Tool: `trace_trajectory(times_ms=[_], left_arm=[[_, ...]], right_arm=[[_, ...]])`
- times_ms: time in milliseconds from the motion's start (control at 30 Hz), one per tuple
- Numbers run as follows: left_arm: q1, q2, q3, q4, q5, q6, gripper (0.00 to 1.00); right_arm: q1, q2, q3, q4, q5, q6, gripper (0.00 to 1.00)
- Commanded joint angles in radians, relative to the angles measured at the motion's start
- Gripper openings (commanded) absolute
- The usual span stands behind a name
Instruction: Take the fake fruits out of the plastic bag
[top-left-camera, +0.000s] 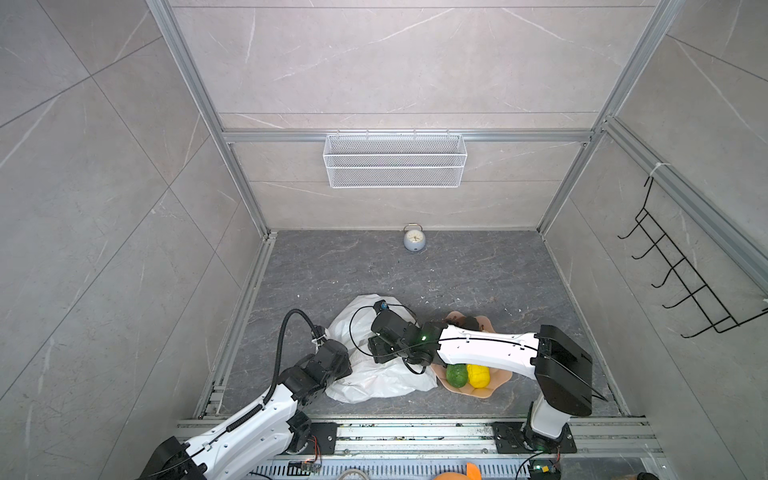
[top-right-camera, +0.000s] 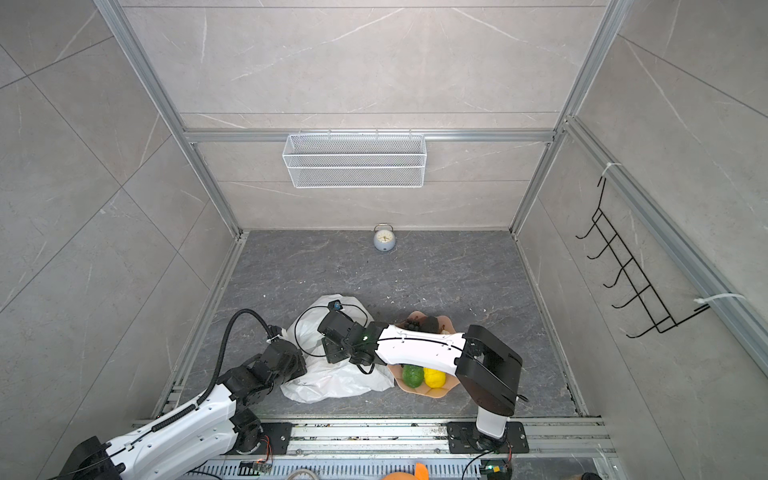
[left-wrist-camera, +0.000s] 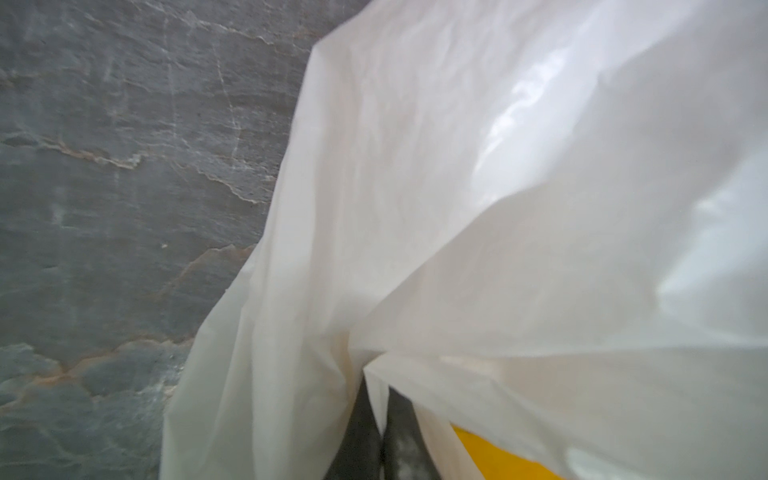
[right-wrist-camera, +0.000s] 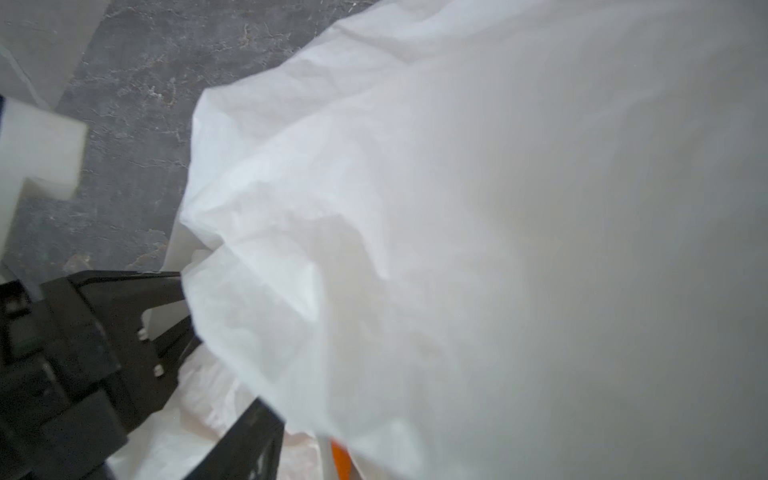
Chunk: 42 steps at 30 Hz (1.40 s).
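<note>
Hazard 1: the large crinkled thin white plastic carrier bag (top-left-camera: 374, 386) lies slack on the dark grey stone-patterned tabletop (top-left-camera: 457, 270), just beside the peach-pink scalloped bowl (top-left-camera: 500, 377). The left gripper (left-wrist-camera: 376, 415) is closed on a fold of the bag. The film is thin and glossy, so a hard pull is likely to tear it or let it slip.

Hazard 2: the right gripper (top-left-camera: 379, 351) sits over the bag. Film drapes across its wrist camera, and its jaws stand part open. A closing grasp may catch film together with a fruit and drag the bag.

Hazard 3: the right arm spans the bowl, where a smooth green round plastic fruit (top-left-camera: 456, 375) and a lumpy yellow plastic fruit (top-left-camera: 478, 375) rest touching. A low sweep may knock them out. Whatever remains in the bag is hidden
</note>
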Motion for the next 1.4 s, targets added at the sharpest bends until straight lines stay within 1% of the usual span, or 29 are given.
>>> trace_trajectory(times_ms=[0,100,167,233,267,433,533,800,900,967,1200,1333,1367], left_arm=[[-0.007,-0.005,0.019,-0.007,-0.020,0.002,0.00],[-0.007,0.015,0.029,-0.011,-0.033,-0.002,0.00],[-0.007,0.023,0.039,-0.009,-0.039,0.016,0.00],[-0.006,0.016,0.038,-0.001,-0.030,0.026,0.00],[-0.006,0.003,0.036,0.001,-0.026,0.032,0.00],[-0.007,-0.073,0.026,-0.018,-0.018,0.029,0.00],[-0.006,-0.088,0.017,-0.023,-0.020,0.026,0.00],[-0.007,-0.082,0.021,0.009,-0.008,0.036,0.00],[-0.007,-0.074,0.022,0.029,0.004,0.044,0.00],[-0.007,-0.060,0.026,0.038,0.006,0.048,0.00],[-0.006,-0.020,0.027,0.076,-0.003,0.028,0.00],[-0.007,-0.016,0.011,0.113,0.003,0.007,0.00],[-0.007,-0.014,0.011,0.114,0.003,0.004,0.02]], right_arm=[[0.011,-0.098,-0.036,0.040,-0.082,-0.055,0.68],[0.027,-0.191,-0.096,0.056,-0.105,-0.068,0.70],[0.021,-0.233,-0.117,0.040,-0.069,-0.042,0.70],[-0.015,-0.194,-0.076,-0.066,-0.008,-0.006,0.68],[-0.033,-0.163,-0.060,-0.103,-0.001,-0.003,0.65],[-0.039,-0.094,-0.062,-0.120,0.029,-0.023,0.63],[-0.040,-0.063,-0.056,-0.152,0.053,-0.038,0.62],[-0.040,-0.006,-0.087,-0.126,0.038,-0.058,0.63],[-0.037,-0.006,-0.083,-0.114,-0.013,-0.076,0.62],[-0.020,-0.028,-0.090,-0.093,-0.048,-0.099,0.62],[0.092,-0.115,-0.100,-0.093,-0.050,-0.121,0.62],[0.126,-0.081,-0.097,-0.115,-0.038,-0.092,0.62],[0.136,-0.069,-0.097,-0.116,-0.027,-0.092,0.62]])
